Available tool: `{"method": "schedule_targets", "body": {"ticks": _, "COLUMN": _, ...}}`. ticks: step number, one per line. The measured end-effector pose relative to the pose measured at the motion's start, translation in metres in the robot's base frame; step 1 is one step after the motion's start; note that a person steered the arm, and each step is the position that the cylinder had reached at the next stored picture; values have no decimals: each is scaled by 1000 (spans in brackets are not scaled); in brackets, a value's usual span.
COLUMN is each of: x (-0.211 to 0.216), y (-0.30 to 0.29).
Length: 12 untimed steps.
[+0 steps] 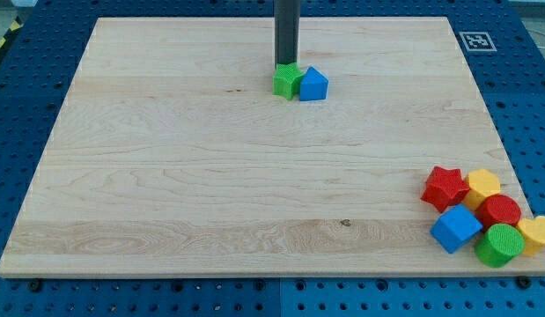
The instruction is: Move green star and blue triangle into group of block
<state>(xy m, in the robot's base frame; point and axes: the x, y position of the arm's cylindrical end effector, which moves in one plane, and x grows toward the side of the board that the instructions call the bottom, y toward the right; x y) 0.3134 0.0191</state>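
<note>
The green star (286, 81) and the blue triangle (313, 84) sit side by side, touching, near the view's top centre of the wooden board (166, 176). My tip (285, 64) stands just behind the green star, at its top edge, and seems to touch it. The group of blocks lies at the view's bottom right: a red star (445, 187), a yellow block (482, 186), a red round block (500, 211), a blue cube (456, 229), a green round block (498, 246) and a yellow heart (537, 233).
A white marker tag (475, 40) sits off the board's top right corner. The board rests on a blue perforated table (17, 106). The yellow heart overhangs the board's right edge.
</note>
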Motion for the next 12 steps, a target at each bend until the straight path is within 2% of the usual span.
{"method": "schedule_targets", "body": {"ticks": 2, "x": -47, "y": -23}}
{"method": "schedule_targets", "body": {"ticks": 4, "x": -3, "y": -44}}
{"method": "schedule_targets", "body": {"ticks": 7, "x": 22, "y": -45}}
{"method": "schedule_targets", "body": {"ticks": 10, "x": 27, "y": -4}}
{"method": "schedule_targets", "body": {"ticks": 12, "x": 48, "y": 23}}
